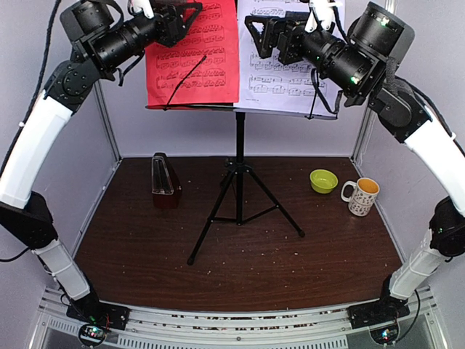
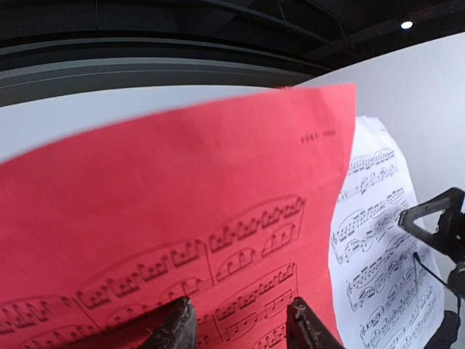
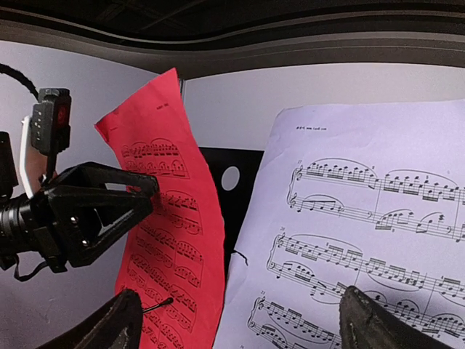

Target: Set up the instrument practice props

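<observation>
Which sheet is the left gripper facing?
The red music sheet, on the music stand's left half; the white music sheet beside it faces the right gripper.

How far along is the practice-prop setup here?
Done: music stand upright, red sheet and white sheet on its desk. In hand: left hand and right hand, both open, face the sheets, perhaps adjusting. Left: the metronome stands on the table with its cover on, possibly awaiting opening.

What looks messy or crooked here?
Pale crumbs are scattered over the brown table. On the music stand, the red sheet sits crooked. In the right wrist view it leans away from the white sheet, leaving a gap between their tops.
</observation>
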